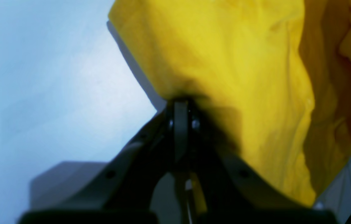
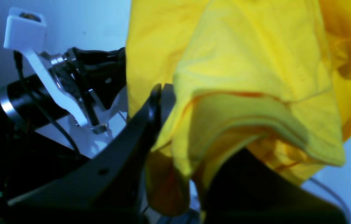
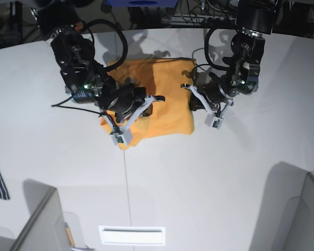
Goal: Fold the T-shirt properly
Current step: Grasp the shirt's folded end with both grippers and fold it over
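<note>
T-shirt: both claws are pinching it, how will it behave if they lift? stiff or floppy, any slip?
Probably floppy: the T-shirt hangs in soft folds from the shut left claw. Likely light: a thin pinch holds it. Some slip risk at the right claw, where bunched layers and a hem sag past the fingers.

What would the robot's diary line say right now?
left fingers: shut on orange-yellow cotton T-shirt | right fingers: shut on it | shirt: on white table
</note>
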You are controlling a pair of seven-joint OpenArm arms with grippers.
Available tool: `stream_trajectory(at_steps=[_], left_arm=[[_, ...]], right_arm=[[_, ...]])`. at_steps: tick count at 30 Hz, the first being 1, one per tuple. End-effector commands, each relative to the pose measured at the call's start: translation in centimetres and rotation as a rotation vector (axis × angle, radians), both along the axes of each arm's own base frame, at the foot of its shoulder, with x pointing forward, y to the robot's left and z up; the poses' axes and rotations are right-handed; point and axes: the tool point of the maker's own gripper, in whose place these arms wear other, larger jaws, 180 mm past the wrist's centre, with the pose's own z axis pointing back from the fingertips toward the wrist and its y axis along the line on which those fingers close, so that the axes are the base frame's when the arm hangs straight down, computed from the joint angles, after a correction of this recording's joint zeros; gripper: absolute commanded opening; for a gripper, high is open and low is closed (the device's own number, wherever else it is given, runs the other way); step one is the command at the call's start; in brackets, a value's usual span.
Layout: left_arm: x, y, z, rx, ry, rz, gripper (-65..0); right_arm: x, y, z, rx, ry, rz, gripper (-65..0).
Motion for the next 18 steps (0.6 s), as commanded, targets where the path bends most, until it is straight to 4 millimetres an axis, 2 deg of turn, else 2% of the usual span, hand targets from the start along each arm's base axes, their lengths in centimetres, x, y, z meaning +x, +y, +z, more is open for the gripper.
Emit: stream_trajectory(at_steps=[1,5,9,13,14,16,18], left_arm=[[-0.7,0.5,-0.6,0.038,0.035,-0.012,-65.0],[-0.8,0.5,-0.7,0.039,0.037,-0.013,-65.0],[-0.8,0.5,-0.7,0.039,0.037,-0.013,-65.0],[-0.8,1.7,-0.7,0.063,0.037,-0.013,-65.0],[-0.7,2.0,-0.6,0.067,0.034,-0.007,-65.0],[-0.5,2.5,-0.5,0.071,0.031,0.003,-65.0],[-0.4,4.5,-0.4,0.091,0.029,0.04,-65.0]], right_arm=[[0.5,0.8,1.2,0.025,-0.039,0.015,-65.0],[0.0,3.1,1.5,0.064,-0.025,0.046,-65.0],[0.6,3.8,-0.7,0.05,0.049,0.03,-65.0],[-0.3,4.6,-1.8,0.033,0.08,0.064,-65.0],[-0.5,4.8,-1.9,0.03,0.084,0.07,-59.6],[-0.3,4.7,-2.3,0.027,0.084,0.061,-41.1],[-0.1,4.7,-2.6,0.026,0.078,0.052,-25.4]])
